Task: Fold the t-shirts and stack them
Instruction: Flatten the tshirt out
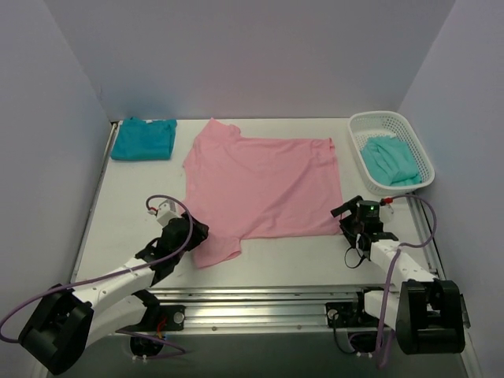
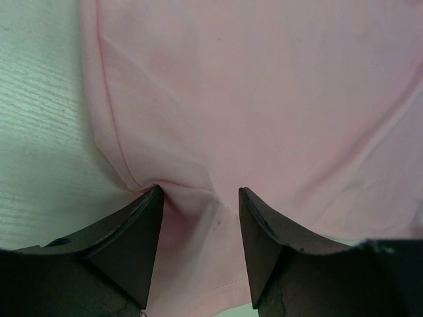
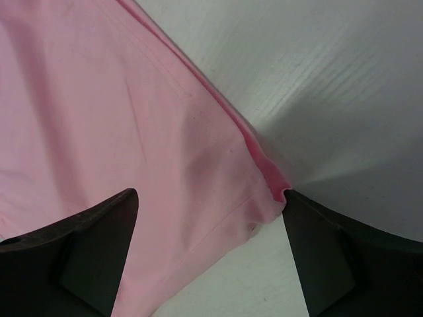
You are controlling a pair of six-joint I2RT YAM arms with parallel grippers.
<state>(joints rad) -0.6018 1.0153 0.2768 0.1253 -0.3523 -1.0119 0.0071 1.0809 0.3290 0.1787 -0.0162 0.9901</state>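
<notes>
White table (image 1: pixel 118 197) fills the middle, a faint grain running across its top. Back wall (image 1: pixel 252 55) at 12 o'clock, plain pale lilac. Left wall (image 1: pixel 39 142) at 9 and right wall (image 1: pixel 472 118) at 3, same shade, boxing the table in. Light is soft and even, shadows mild. Metal rail (image 1: pixel 260 303) along 6 o'clock, and the grey strip (image 1: pixel 260 358) below it may be floor.

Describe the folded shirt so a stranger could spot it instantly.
Look to the table's far left corner. The teal shirt lies there. It alone is folded; the pink shirt is spread flat and the mint shirt sits in the basket.
</notes>
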